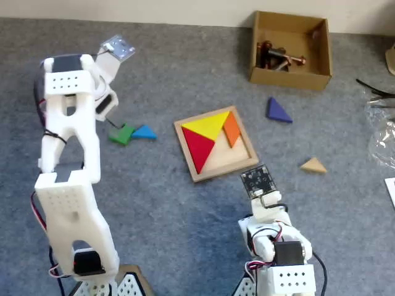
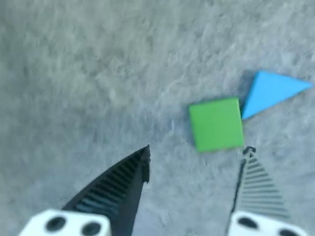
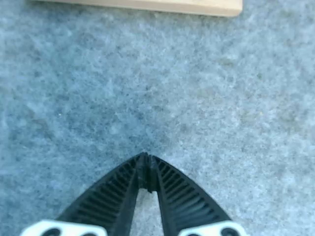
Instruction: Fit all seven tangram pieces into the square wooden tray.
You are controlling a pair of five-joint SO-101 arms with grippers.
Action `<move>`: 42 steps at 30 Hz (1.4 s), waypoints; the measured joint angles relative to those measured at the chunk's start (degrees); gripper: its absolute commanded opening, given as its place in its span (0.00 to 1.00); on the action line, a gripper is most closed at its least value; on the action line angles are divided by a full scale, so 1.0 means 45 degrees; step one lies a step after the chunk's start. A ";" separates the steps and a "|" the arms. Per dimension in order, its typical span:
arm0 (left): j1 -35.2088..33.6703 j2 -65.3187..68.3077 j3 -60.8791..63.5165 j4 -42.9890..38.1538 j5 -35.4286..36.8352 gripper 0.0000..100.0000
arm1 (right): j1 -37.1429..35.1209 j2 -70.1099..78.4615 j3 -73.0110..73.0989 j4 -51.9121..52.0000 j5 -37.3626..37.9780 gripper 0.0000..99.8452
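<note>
- At 9 o'clock of the square wooden tray (image 1: 237,154) in the high view, the green square (image 2: 216,124) and the blue triangle (image 2: 270,93) lie corner to corner on the surface (image 1: 154,216).
- The yellow triangle (image 1: 207,125), red triangle (image 1: 199,151) and orange piece (image 1: 231,131) sit in the tray. The purple triangle (image 1: 279,111) waits at 2 o'clock and the tan triangle (image 1: 314,165) at 3 o'clock, so you are roughly midway.
- The step in hand looks like picking up the green square.
- Your left tool (image 2: 198,149) is spread wide above the surface. The square lies just beyond its tips, nearer the pale finger and not between them.
- Your next move likely calls for centring over the square, lowering, and closing across two flat sides without nudging the blue triangle.
- Your left arm (image 1: 68,123) stretches toward 12 o'clock, its wrist bent down.
- Your right arm (image 1: 278,259) sits folded at 6 o'clock, and your right tool (image 3: 147,157) is pressed together, empty, at 4 o'clock of the tray.
</note>
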 measured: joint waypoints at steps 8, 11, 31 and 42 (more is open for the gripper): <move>0.1758 0.0684 0.0000 -0.0918 -0.2559 0.19 | 0.0000 0.0000 0.0000 0.0000 0.0000 0.01; 0.2266 0.0703 0.0000 -0.1778 -0.3048 0.19 | 0.0000 0.0000 0.0000 0.0000 0.0000 0.01; 0.2676 0.2032 0.0020 -0.1778 -0.4708 0.26 | 0.0000 0.0000 0.0000 0.0000 0.0000 0.01; 0.2676 0.2032 0.0020 -0.1836 -0.4962 0.26 | 0.0000 0.0000 0.0000 0.0000 0.0000 0.01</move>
